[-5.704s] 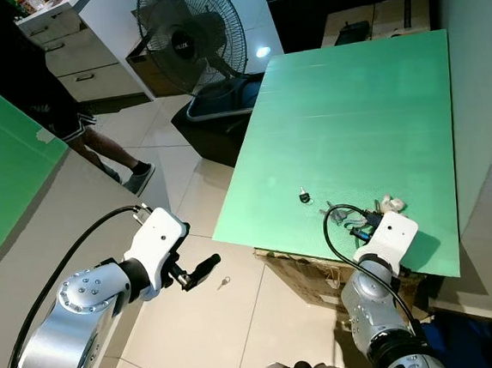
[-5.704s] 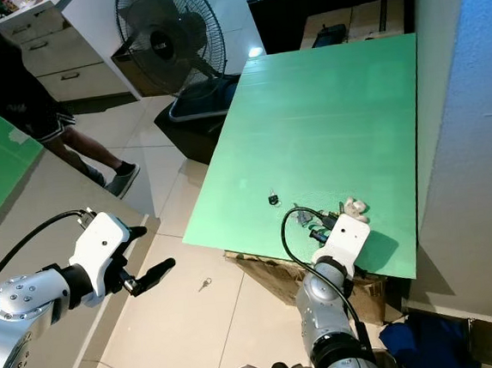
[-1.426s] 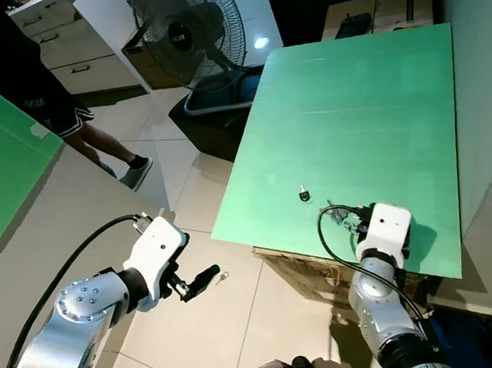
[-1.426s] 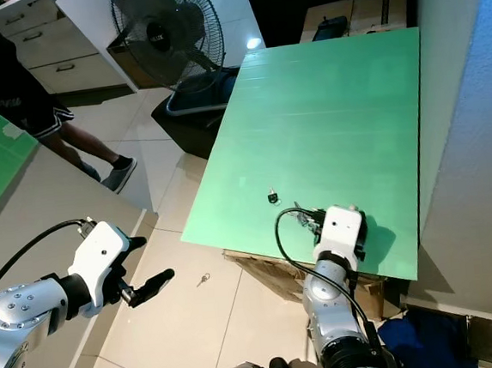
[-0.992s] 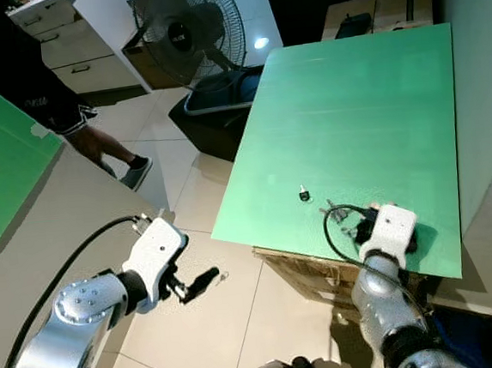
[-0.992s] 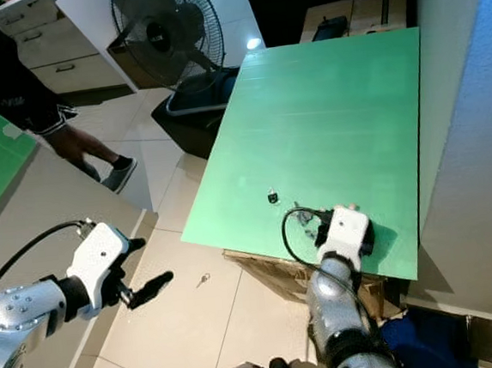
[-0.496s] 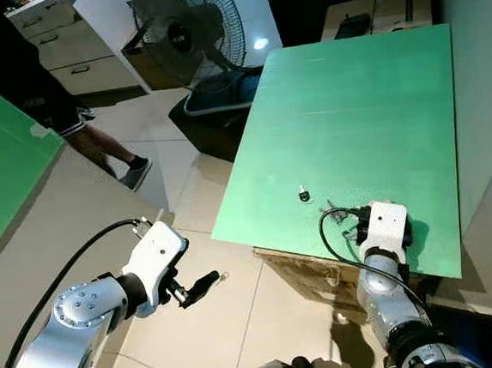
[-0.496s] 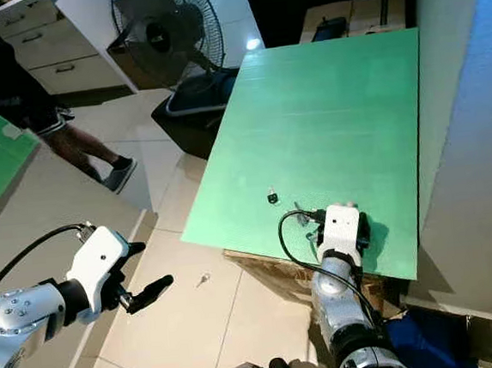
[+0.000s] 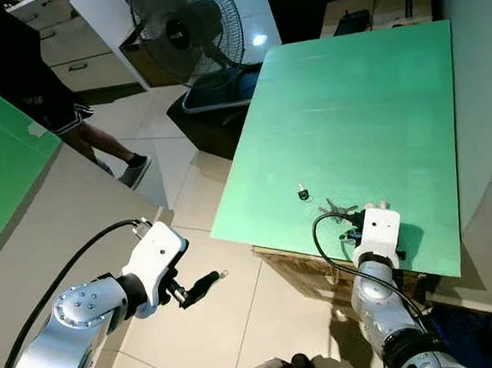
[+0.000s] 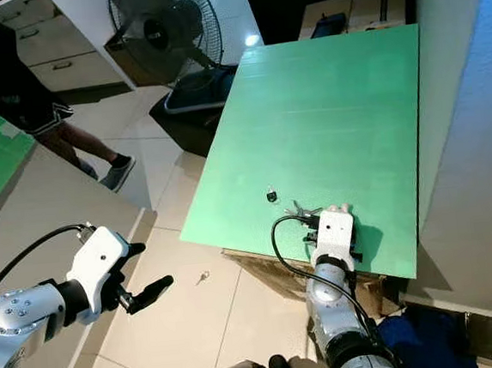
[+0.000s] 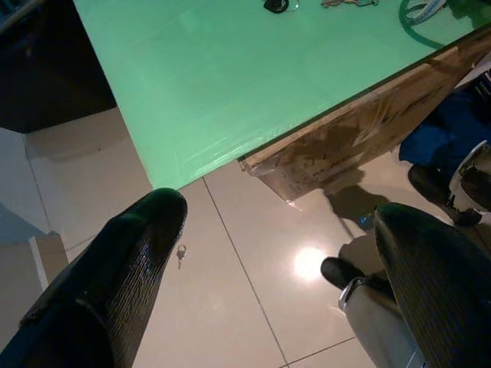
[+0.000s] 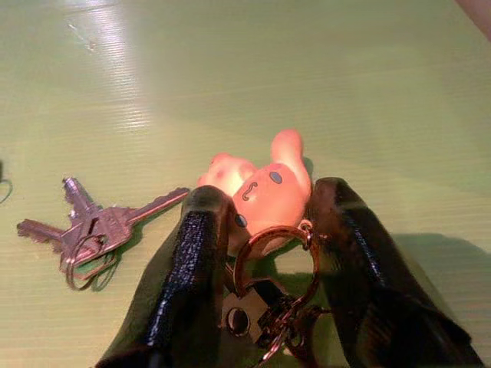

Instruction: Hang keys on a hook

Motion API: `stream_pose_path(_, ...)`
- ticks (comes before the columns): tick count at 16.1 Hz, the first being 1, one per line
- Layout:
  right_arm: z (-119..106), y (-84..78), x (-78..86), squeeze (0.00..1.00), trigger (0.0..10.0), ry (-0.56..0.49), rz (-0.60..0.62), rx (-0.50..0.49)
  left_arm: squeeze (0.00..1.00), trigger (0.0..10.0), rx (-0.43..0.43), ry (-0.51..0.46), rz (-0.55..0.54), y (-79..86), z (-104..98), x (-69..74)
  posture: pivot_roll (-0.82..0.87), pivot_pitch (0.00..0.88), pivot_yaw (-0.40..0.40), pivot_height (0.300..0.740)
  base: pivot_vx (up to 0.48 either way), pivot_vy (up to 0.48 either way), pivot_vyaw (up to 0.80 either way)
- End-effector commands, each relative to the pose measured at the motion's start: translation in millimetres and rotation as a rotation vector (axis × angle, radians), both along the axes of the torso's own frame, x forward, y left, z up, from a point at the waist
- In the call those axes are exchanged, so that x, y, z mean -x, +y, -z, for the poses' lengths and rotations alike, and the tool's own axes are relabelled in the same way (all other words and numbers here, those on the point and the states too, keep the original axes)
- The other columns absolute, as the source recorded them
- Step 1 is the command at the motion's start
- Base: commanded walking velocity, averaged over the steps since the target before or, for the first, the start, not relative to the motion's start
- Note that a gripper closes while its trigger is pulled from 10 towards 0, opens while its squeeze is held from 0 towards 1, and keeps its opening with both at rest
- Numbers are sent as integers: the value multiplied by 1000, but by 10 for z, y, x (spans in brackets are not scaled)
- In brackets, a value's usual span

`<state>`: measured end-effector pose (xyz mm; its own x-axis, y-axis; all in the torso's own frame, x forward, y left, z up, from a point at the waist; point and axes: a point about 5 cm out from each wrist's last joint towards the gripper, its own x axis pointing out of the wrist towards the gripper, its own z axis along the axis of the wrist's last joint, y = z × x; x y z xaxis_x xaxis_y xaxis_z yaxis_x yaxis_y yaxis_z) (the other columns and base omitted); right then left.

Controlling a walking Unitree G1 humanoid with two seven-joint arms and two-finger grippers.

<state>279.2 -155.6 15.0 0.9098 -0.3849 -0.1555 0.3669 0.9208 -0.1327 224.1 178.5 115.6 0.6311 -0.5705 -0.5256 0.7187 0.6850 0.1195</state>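
Left eye view: right gripper [image 9: 374,210] low on the green table [image 9: 368,96] near its front edge, keys [image 9: 332,207] just beside it; left gripper [image 9: 205,282] out over the tiled floor [image 9: 198,326].

Left wrist view: fingers [image 11: 115,261] apart, holding nothing.

Right wrist view: fingers [image 12: 192,261] flank the pink charm [image 12: 265,192] and keyring [image 12: 268,268]; whether they clamp, cannot tell. Keys lie flat on table.

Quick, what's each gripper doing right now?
Left gripper: open, empty, above the floor.
Right gripper: jaws around the keychain figure, not clamped.
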Motion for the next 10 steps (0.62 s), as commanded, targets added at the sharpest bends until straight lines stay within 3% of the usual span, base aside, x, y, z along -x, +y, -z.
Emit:
stream_pose_path(1,92,139,84,0,0,41,-29,-22,0,10000,-30,14,-16,78,0,16,12,201,400,740,0,0,0)
stream_pose_path(4,68,174,89,0,0,22,-58,19,0,10000,-27,15,-15,62,7,18,9,205,400,740,0,0,0)
stream_pose_path(5,-39,205,54,0,0,-39,-85,98,0,10000,-28,14,-14,61,9,16,9,205,400,740,0,0,0)
stream_pose_path(10,-505,342,-5,0,0,-255,-143,154,0,10000,-24,13,-18,47,22,-6,-5,200,400,740,0,0,0)
